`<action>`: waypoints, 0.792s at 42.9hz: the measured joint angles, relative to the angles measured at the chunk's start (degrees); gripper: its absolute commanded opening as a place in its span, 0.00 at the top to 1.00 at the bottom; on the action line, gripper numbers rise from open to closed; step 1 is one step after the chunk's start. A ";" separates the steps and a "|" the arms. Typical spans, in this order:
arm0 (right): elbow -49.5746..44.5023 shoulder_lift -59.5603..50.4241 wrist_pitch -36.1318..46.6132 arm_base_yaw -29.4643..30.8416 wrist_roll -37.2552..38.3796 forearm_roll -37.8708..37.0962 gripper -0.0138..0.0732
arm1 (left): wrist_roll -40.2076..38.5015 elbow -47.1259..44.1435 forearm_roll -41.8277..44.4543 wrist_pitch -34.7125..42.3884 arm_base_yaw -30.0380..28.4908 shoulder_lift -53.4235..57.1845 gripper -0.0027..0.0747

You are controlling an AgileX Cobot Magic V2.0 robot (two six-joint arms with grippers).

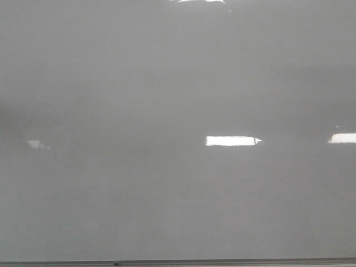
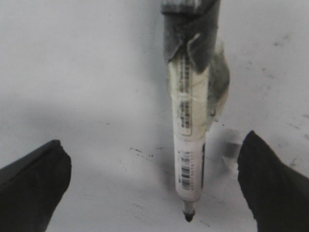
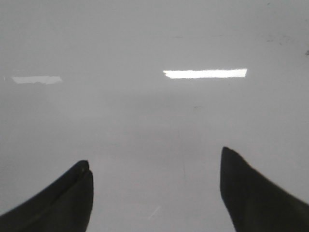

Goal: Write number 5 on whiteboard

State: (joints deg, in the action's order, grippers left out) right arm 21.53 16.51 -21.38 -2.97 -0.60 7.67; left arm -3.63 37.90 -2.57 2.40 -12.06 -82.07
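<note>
the whiteboard (image 1: 167, 194) fills the front view, a glossy pale grey sheet with its thin grey frame edge (image 1: 222, 261) running along the near side. bright rectangular light reflections (image 1: 231, 141) sit on the sheen, one near the middle and another toward the right edge; a fainter one lies toward the left edge. no drawn digit shows anywhere on the board in this view, and neither arm appears in it.

from the left wrist, the left claw (image 2: 154, 188) stands released, its two dark fingers (image 2: 31, 186) spread wide apart over the board. between them, touched by neither finger, a white marker (image 2: 189, 164) with a barcode label points its black tip (image 2: 189, 215) down toward the surface; the tip is very near the board, though contact cannot be told. the marker's upper body is wrapped in grey tape (image 2: 188, 38) that binds it to the wrist mount. faint dark smudges (image 2: 140, 152) speckle the board around the tip, none forming a figure.

from the right wrist, the right claw (image 3: 157, 193) is likewise released, its dark fingers (image 3: 253, 193) parted with nothing between them, hanging over bare board with a long bright reflection (image 3: 205, 73) beyond.
</note>
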 measured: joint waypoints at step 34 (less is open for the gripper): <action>0.00 0.00 0.00 0.00 0.00 0.00 0.19 | 0.00 0.28 0.26 2.65 0.12 -2.99 0.99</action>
State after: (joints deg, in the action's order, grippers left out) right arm 21.53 16.51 -21.38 -2.97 -0.60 7.67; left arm -3.63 38.19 -2.31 5.05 -11.94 -85.06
